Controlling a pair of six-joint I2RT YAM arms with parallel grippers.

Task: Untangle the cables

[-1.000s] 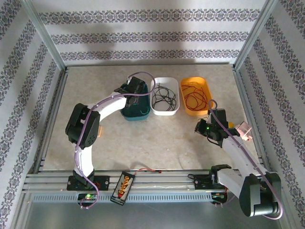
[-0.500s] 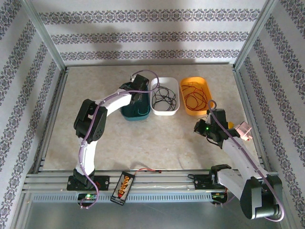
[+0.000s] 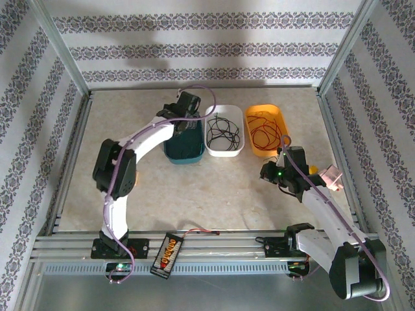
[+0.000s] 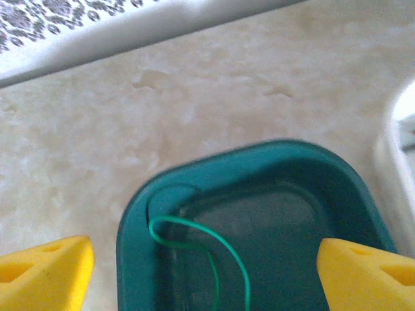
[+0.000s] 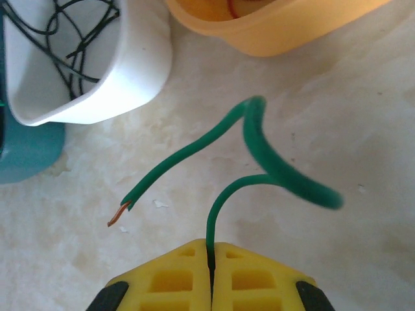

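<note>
Here, left tool (image 4: 204,275) (agape) above tray (image 4: 131,243)

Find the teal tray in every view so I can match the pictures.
Top external: teal tray centre-left, partly under the left arm.
Left wrist: teal tray lower centre, green cable inside.
Right wrist: teal tray at the left edge, one corner.
Shared landmark: white tray beside it.

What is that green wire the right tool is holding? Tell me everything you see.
The green wire is thin, plastic-coated and kinked into an open loop. One stretch is pinched in the shut yellow right tool; the free end shows bare copper. It hangs over the table, near the white tray.
</note>
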